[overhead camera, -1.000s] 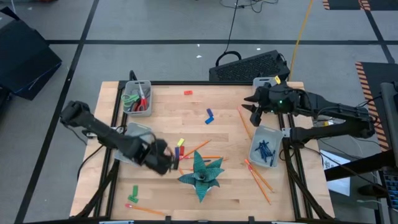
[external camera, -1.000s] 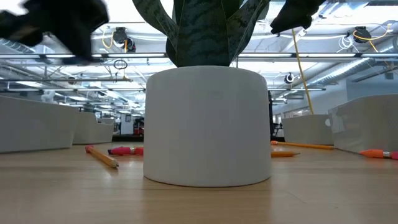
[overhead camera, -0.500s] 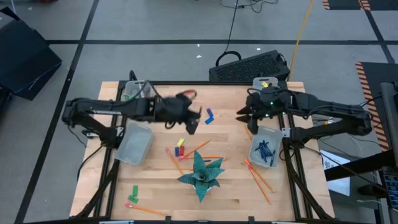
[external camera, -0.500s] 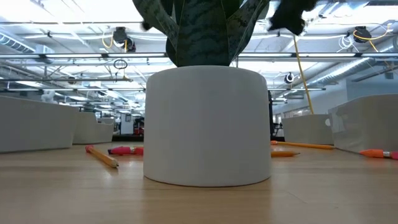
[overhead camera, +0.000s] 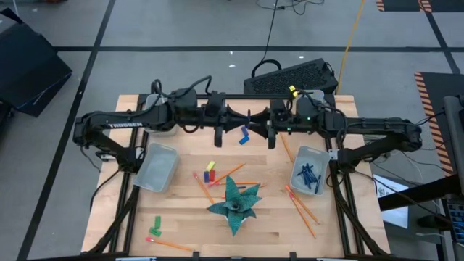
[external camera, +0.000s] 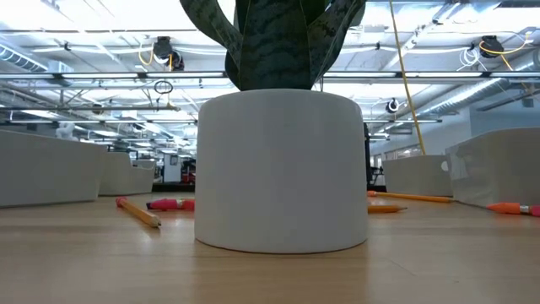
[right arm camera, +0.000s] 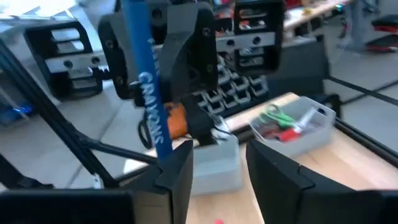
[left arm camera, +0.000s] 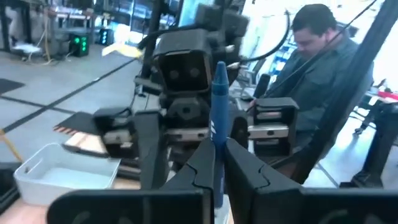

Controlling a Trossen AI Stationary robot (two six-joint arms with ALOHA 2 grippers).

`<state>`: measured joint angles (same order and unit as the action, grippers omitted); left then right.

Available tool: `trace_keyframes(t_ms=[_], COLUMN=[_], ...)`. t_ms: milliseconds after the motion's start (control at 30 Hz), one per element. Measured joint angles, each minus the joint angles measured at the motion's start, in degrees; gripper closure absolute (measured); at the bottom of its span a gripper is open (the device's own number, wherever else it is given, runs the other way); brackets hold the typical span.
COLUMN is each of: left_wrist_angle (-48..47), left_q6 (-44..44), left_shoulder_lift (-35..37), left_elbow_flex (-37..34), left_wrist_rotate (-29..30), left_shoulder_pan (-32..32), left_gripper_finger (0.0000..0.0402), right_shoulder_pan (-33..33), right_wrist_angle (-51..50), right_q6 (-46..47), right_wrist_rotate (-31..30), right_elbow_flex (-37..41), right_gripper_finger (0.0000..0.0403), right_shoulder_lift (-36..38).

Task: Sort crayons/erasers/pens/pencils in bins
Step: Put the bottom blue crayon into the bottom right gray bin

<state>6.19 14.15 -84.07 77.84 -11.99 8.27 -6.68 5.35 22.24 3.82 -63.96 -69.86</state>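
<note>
Low view: white plant pot (external camera: pixel 283 169) fills the centre, with one of the pencils (external camera: pixel 139 213) flat on the wood at lower left. High view, bottom up: more pencils (overhead camera: pixel 303 206) lie loose at lower right by the table edge. The pens (overhead camera: pixel 308 176) sit in the right bin (overhead camera: pixel 313 150). The left bin (overhead camera: pixel 156 165) at the left edge looks empty. Two more bins stand between these two bins and the back edge. Both arms meet tip to tip at upper centre. The left gripper (overhead camera: pixel 233 125) has its fingers clamped on a blue crayon (left arm camera: pixel 217 106), which is upright in the left wrist view. The right gripper (overhead camera: pixel 264 129) has its fingers apart, with the crayon beside one finger (right arm camera: pixel 177 168). White lettering on the crayon reads "CRAYONS". A black case (overhead camera: pixel 290 76) is past the back edge. A person (left arm camera: pixel 323 68) is in the upper right of the left wrist view.
</note>
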Motion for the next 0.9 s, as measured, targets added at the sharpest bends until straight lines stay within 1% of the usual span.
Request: trace_keyframes(t_ms=[67,167,300,400,533,633,900], left_wrist_angle=[-0.07,-1.64,-1.71,-1.99,-2.18,-1.82,0.43], left_q6=[-0.29,-0.36,-0.35,-0.54,-0.47,-0.59,-1.06], left_shoulder_lift=[0.04,0.02,-0.05,-0.05,-0.05,-0.05,-0.05], left_elbow_flex=[0.01,-0.02,-0.02,-0.02,-0.02,-0.02,-0.02], left_wrist_rotate=[-0.88,-2.47,-3.23,-3.23,-3.18,-2.97,-2.18], left_shoulder_pan=[-0.04,0.19,0.35,0.47,0.79,0.95,1.03], left_gripper_finger=[0.0382,0.0382,0.0382,0.0382,0.0382,0.0382,0.0382], right_shoulder_pan=[0.02,0.0,0.03,0.4,1.08,1.19,0.68], right_wrist_angle=[0.66,-1.17,-7.09,-8.66,-4.53,-1.38,3.29], right_q6=[1.12,1.97,1.97,1.24,0.58,-0.59,-0.85], right_wrist_rotate=[0.85,3.22,3.94,3.99,3.69,3.71,3.49], right_elbow_flex=[0.0,0.0,0.01,0.02,-0.04,-0.04,0.01], right_gripper_finger=[0.0256,0.0256,0.0253,0.0242,0.0227,0.0223,0.0243], right_shoulder_lift=[-0.76,-1.16,-0.35,1.06,2.73,2.68,0.28])
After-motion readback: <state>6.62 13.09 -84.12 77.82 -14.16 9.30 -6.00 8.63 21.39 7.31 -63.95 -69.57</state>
